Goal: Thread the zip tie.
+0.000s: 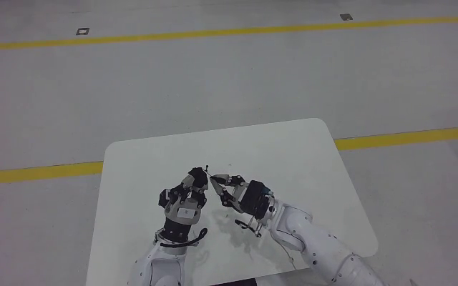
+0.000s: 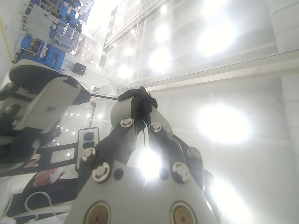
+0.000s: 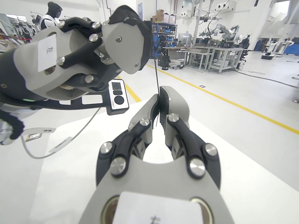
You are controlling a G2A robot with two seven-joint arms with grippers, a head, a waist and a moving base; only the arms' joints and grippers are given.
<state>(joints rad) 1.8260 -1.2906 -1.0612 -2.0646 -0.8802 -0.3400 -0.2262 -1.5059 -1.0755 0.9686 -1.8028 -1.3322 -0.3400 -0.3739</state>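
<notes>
Two grips are seen on the zip tie (image 3: 156,75) above the middle of the surface (image 1: 300,157), its strap clamped in the closed right hand (image 3: 160,99) and closed left hand (image 2: 140,99); threading is judged underway, with fine tip-to-head alignment needed next.

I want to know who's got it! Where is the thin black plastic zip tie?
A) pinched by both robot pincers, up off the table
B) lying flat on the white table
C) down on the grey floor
A: the thin black plastic zip tie runs from the shut right pincer up to the shut left pincer, above the white table.
</notes>
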